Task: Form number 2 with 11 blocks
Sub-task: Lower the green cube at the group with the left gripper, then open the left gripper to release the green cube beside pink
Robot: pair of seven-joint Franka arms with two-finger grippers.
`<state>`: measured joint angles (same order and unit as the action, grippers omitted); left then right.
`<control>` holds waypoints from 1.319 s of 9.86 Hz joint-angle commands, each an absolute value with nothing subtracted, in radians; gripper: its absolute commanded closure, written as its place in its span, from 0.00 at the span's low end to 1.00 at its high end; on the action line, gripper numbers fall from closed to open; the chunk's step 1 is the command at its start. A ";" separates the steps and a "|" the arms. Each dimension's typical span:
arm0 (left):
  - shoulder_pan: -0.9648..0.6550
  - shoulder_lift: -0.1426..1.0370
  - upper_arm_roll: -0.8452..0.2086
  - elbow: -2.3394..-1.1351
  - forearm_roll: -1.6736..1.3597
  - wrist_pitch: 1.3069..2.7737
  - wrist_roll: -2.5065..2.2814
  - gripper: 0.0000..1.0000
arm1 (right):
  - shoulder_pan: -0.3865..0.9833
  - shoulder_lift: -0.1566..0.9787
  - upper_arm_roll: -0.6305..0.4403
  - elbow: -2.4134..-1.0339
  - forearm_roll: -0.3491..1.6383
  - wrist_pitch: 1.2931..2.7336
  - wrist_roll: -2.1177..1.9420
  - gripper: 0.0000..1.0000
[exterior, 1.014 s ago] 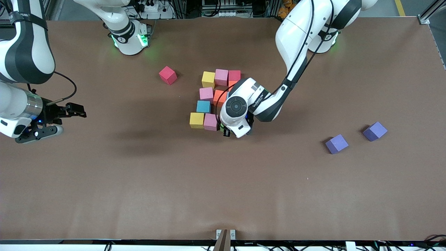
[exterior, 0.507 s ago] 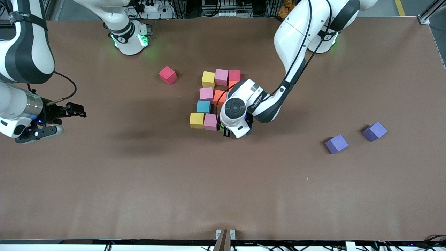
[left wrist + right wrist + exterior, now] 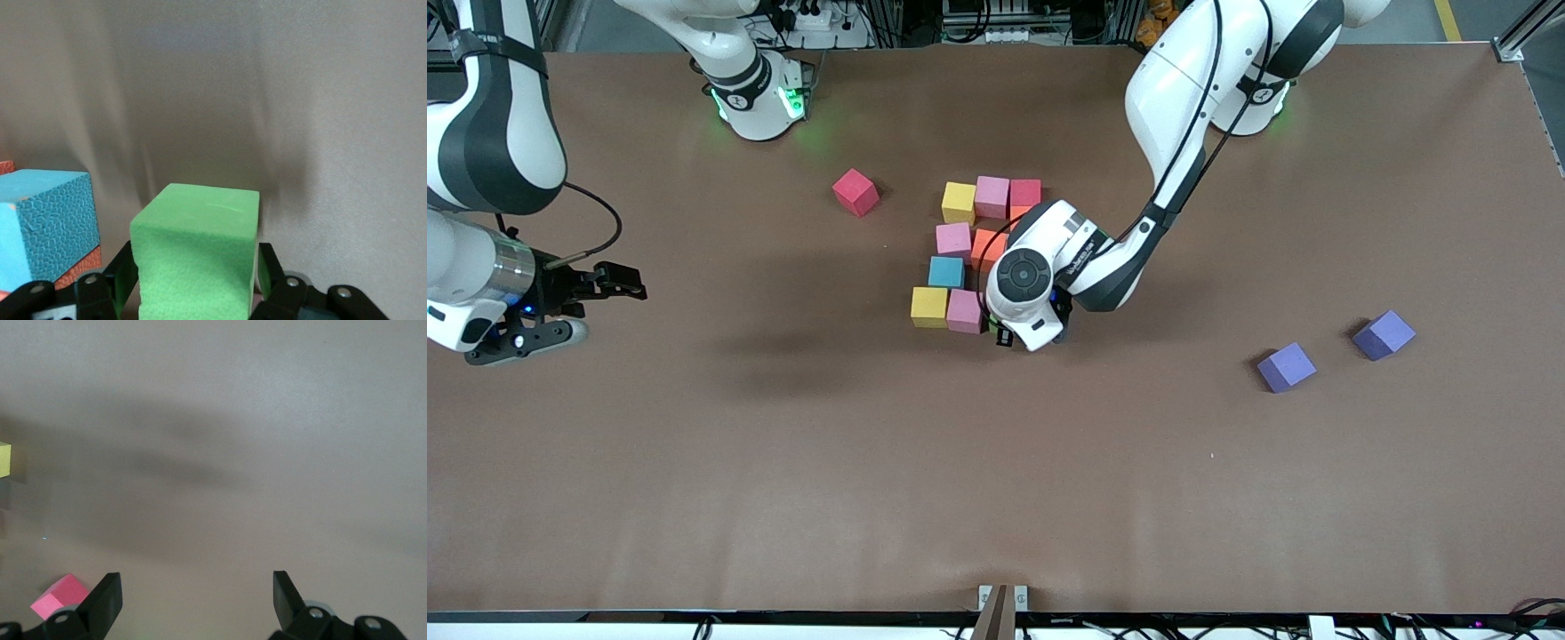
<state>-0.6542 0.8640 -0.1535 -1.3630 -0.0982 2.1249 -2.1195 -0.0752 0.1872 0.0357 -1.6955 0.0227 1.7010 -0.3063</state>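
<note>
Digit all but complete near the tabletop's centre: the blocks (image 3: 971, 256) visible in front view are a yellow-pink-red row farthest from the camera, then pink + orange, then a light blue, then yellow + pink nearest the camera. The left gripper (image 3: 193, 288) is pinching the green cube (image 3: 195, 257), low over the table just beside that nearest row at its left-arm end, so by my read it's abt to close that row. The loose red cube (image 3: 855, 192) sits apart, toward the right arm's base; prob. a spare. The two purple cubes (image 3: 1334, 351) lie toward the left arm's end of the tabletop, not needed. The right gripper (image 3: 193, 597) waits w/ fingers spread over the right arm's end. Hidden: the left wrist housing covers the digit's left-arm-side column, so the count there can't be confirmed; the wrist view shows a blue cube beside the green w/ orange under it, exact layout unclear.
</note>
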 commanded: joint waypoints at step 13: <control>-0.551 0.540 -0.141 -1.382 -0.054 2.031 -1.653 0.20 | -0.100 0.181 0.054 -1.701 0.018 1.692 -0.310 0.00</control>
<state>-0.5810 0.6156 -0.1389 -1.3383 -0.0772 2.0474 -1.7477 -0.0792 0.1890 0.0360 -1.6963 0.0227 1.7008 -0.3143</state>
